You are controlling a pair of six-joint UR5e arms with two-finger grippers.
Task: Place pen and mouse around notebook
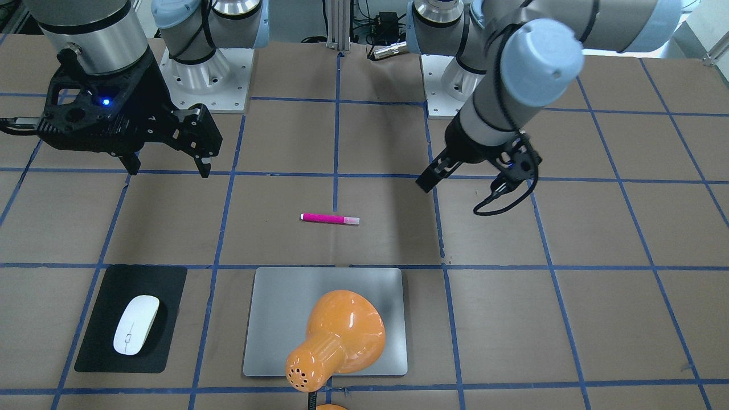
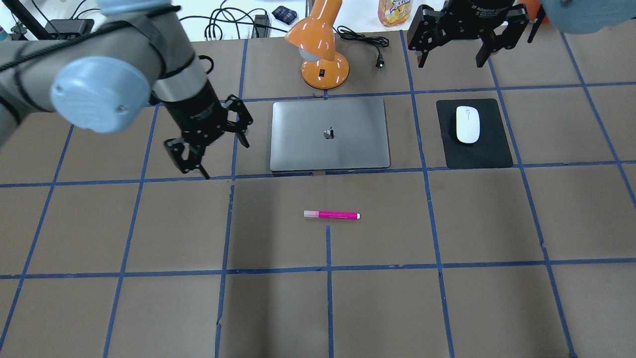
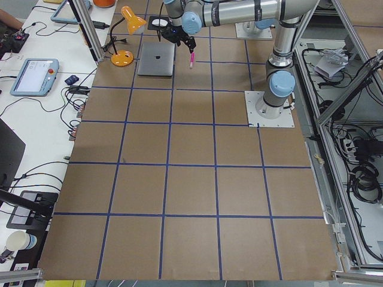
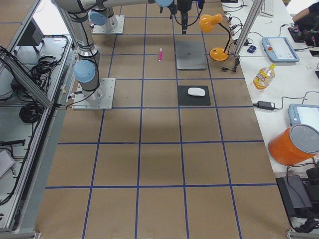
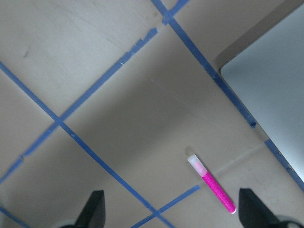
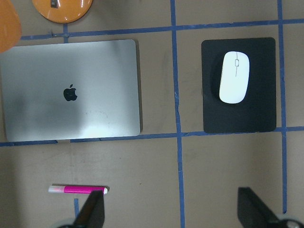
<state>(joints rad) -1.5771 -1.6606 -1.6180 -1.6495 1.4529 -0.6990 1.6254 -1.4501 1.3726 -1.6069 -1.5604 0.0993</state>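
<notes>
Left claw (image 2: 221, 158): fingers spread wide, empty, raised over the counter (image 2: 149, 308) beside a short edge of the notebook (image 2: 348, 149), a smooth silver-grey slab with rounded corners.

Right claw (image 2: 451, 63): spread, empty, held high.

The glossy white oval mouse (image 2: 467, 124) lies on a matte black mat (image 2: 477, 156).

The slim magenta pen (image 2: 332, 215) lies on open brown counter, near the notebook's long edge but apart from it.

Pink, orange and white against a brown table (image 2: 149, 308) gridded in blue tape.
The pen (image 2: 332, 215) is magenta with a pale whitish cap; the mouse (image 2: 467, 124) is glossy white, on a plain black mouse mat (image 2: 492, 154); the notebook (image 2: 348, 149) is silver-grey with a dark logo at its centre. The desk lamp (image 2: 318, 35) is glossy orange. The left gripper (image 2: 225, 160) and the right gripper (image 2: 451, 64) are black.
</notes>
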